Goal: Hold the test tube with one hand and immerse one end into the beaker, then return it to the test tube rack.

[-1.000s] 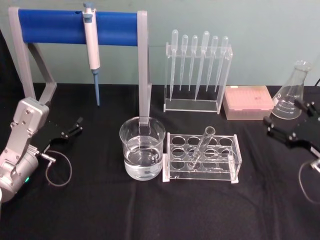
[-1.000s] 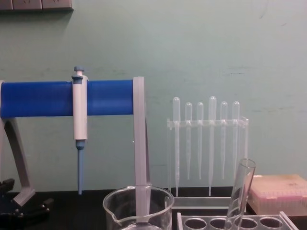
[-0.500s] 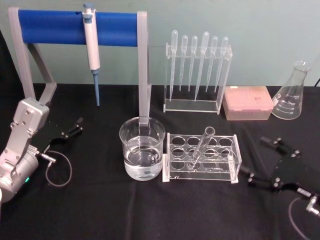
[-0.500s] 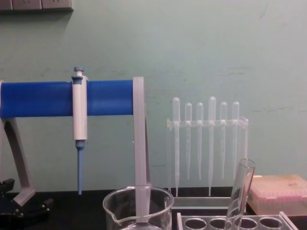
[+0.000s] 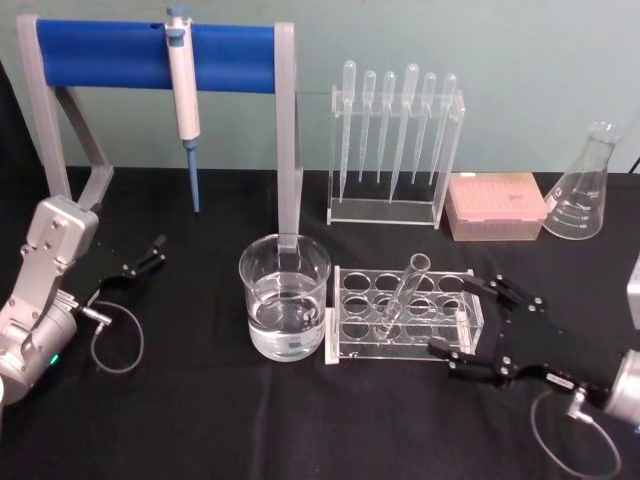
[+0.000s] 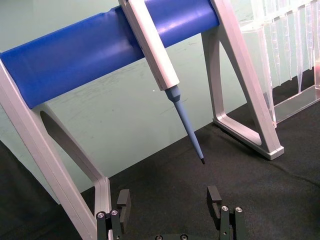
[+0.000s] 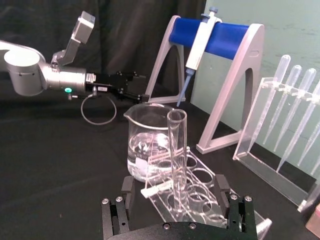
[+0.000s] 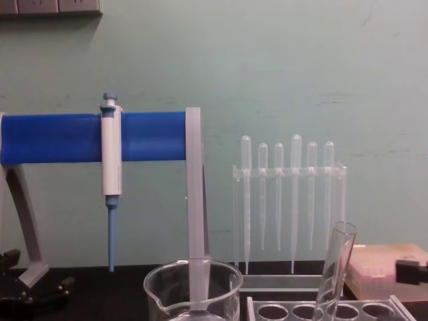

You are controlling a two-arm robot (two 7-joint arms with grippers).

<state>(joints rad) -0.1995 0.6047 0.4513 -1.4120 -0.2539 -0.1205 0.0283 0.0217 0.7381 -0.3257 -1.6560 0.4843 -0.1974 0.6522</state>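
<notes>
Black tabletop (image 5: 200, 420): test tube (image 5: 405, 292) leans in rack (image 5: 380, 350) beside beaker (image 5: 285, 300). Right gripper (image 5: 452, 315), jaws spread, is positioned at rack's end; tube's upper part should be centred before closing. Left gripper (image 5: 145, 256) parked, jaws spread

Pipettor (image 5: 183, 75) on blue stand (image 5: 110, 52), pipettes (image 5: 395, 110), flask (image 5: 583, 185)

left arm (image 5: 40, 300): silver, green LED (image 5: 52, 360), looped cable (image 5: 140, 343)
left gripper (image 5: 152, 252): black, screw heads
right gripper (image 5: 452, 315): black, wrist (image 5: 628, 385) probably silver
</notes>
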